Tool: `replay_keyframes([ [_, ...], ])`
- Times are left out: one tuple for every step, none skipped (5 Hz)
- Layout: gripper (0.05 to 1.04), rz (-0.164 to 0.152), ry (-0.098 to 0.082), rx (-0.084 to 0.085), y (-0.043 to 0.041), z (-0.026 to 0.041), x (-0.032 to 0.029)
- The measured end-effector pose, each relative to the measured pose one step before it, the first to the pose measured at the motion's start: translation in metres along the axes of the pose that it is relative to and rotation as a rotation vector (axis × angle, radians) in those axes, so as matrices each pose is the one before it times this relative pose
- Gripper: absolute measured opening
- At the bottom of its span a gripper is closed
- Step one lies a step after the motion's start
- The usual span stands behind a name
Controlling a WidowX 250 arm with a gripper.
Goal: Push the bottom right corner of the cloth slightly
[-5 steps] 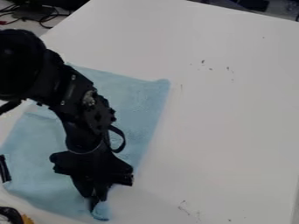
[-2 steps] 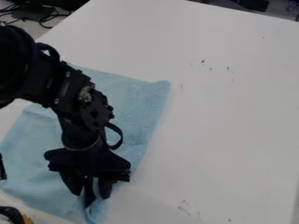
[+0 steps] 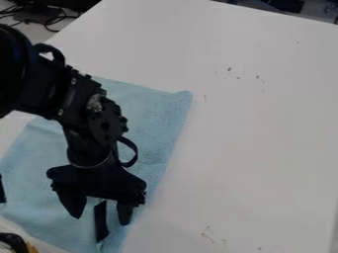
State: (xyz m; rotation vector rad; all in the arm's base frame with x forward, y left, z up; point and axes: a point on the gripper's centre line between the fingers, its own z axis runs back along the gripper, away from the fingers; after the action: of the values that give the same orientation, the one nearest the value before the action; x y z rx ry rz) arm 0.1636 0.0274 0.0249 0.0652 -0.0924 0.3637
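At the bottom edge of the frame, left of centre, the near corner (image 3: 113,242) of the blue cloth (image 3: 158,118) narrowed toward the frame limit; couldn't confirm its tip was fully in. Dark strip (image 3: 101,230) lay there, between the fingers in the picture: shadow, slot or separate part, couldn't tell. Dark item with a yellow bit (image 3: 13,242) in the lower left corner, cut off, unidentified.

Just above, pincer (image 3: 101,220) was spread, fingers well apart, nothing gripped. Contact with cloth: couldn't tell from that angle. Step read as release around the corner, push probably done or close. Next move called for a straight lift to clear the fabric, or one light nudge if the corner was short. Risk: a fingertip dragging cloth on exit.

Farther up, arm (image 3: 99,118) ran to the upper left of the frame and hid the cloth's middle. Cloth lay over the left half of the white table (image 3: 257,138), low folds, far right corner visible.
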Motion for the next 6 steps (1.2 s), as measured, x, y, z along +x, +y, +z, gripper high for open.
replay_keyframes([
  [1.000,-0.0057,0.0001,0.0095,0.00094,0.00682,0.00397],
  [1.001,0.0010,-0.0152,0.0172,0.00130,0.00953,0.00517],
  [1.001,0.0022,-0.0102,0.0165,0.00586,0.01039,0.00301],
  [1.001,0.0039,-0.0179,-0.0073,0.00505,-0.00336,0.00438],
  [1.001,0.0109,0.0382,-0.0403,-0.00344,-0.01757,-0.01132],
  [1.001,0.0086,0.0297,-0.0285,-0.00460,-0.01326,-0.00853],
])
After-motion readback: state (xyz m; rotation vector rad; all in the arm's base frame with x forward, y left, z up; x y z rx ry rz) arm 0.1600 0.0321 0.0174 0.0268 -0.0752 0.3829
